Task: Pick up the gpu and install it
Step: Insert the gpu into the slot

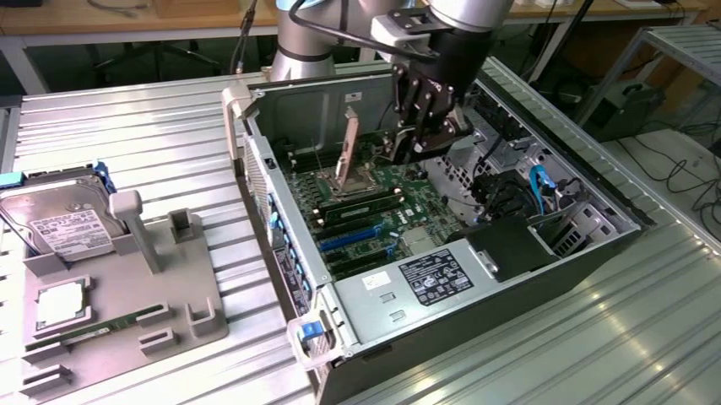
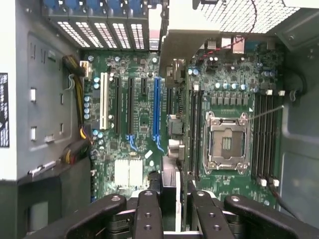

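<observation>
The open computer case fills the centre of the exterior view, its green motherboard exposed. Above it, upper centre, the gripper is clamped on the gpu, held edge-on over the board; in the wrist view the gpu hangs to the right of the blue slot. At far left sits 1 hard drive.

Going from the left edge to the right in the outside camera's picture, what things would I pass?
Boxy silver hard drive with white label → grey plastic parts holder with upright posts → open metal computer case → green motherboard → black robot claw holding the dark gpu card → blue cable.
</observation>
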Action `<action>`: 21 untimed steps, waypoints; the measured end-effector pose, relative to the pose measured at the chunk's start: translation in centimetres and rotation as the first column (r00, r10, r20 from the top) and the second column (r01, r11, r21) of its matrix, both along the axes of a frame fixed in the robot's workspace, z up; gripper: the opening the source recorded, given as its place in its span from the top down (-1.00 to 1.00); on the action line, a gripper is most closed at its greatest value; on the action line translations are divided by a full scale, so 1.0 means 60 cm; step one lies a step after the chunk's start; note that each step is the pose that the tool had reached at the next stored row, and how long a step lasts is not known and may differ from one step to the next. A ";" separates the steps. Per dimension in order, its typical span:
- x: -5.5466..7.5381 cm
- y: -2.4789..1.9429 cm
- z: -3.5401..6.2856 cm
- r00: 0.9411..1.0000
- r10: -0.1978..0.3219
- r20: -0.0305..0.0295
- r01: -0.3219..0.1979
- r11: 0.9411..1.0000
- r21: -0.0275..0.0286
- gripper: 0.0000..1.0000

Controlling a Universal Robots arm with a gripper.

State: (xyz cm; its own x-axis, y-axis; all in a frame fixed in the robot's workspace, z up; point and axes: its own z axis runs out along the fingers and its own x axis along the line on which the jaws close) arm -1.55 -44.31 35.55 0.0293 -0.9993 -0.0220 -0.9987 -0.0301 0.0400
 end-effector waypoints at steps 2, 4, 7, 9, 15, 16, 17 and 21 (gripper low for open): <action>-0.003 0.0000 -0.006 1.000 0.000 0.000 0.000 1.000 0.000 0.44; -0.004 0.0003 -0.012 1.000 0.000 0.000 0.000 1.000 0.000 0.44; -0.004 0.0006 -0.021 1.000 0.000 0.000 0.000 1.000 0.000 0.44; -0.004 0.0007 -0.025 1.000 0.000 0.000 0.000 1.000 0.000 0.44; -0.004 0.0006 -0.032 1.000 0.000 0.000 0.000 1.000 0.000 0.44; -0.004 0.0006 -0.033 1.000 0.000 0.000 0.000 1.000 0.000 0.44; -0.004 0.0006 -0.034 1.000 0.000 0.000 0.000 1.000 0.000 0.44; -0.004 0.0006 -0.037 1.000 0.000 0.000 0.000 1.000 0.000 0.44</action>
State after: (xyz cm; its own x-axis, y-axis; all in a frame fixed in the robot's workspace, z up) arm -1.80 -44.27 33.33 0.0293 -0.9993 -0.0221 -0.9987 -0.0302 0.0400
